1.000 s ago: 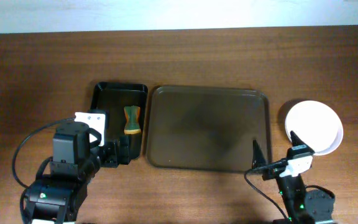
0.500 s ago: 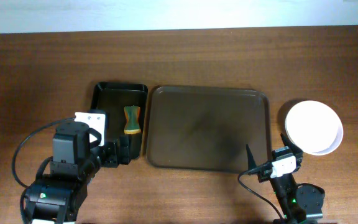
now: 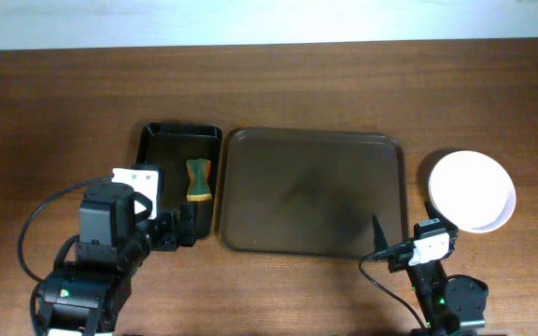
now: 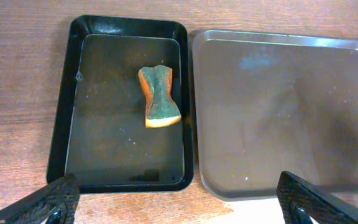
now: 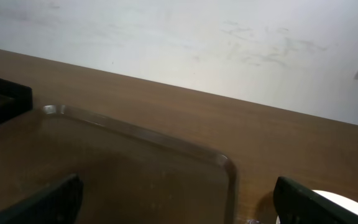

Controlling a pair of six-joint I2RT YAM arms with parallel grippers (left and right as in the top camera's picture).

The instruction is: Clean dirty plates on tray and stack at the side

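Note:
The large dark brown tray point(image 3: 312, 191) lies mid-table with nothing on it; it also shows in the left wrist view point(image 4: 284, 115) and the right wrist view point(image 5: 135, 168). A stack of plain white plates point(image 3: 472, 191) sits on the table right of the tray; only its rim shows in the right wrist view point(image 5: 328, 208). My left gripper point(image 3: 174, 231) is open and empty over the near end of the black tray, and shows in its wrist view point(image 4: 179, 202). My right gripper point(image 3: 402, 238) is open and empty above the tray's near right corner, and shows in its wrist view point(image 5: 179, 202).
A narrow black tray point(image 3: 180, 182) left of the brown tray holds an orange-and-green sponge point(image 3: 198, 180), also in the left wrist view point(image 4: 160, 95). A white wall runs behind the table's far edge point(image 5: 179, 43).
My right gripper drew back from beside the plate stack toward the tray's near right corner and the table's front. The left arm has not moved.

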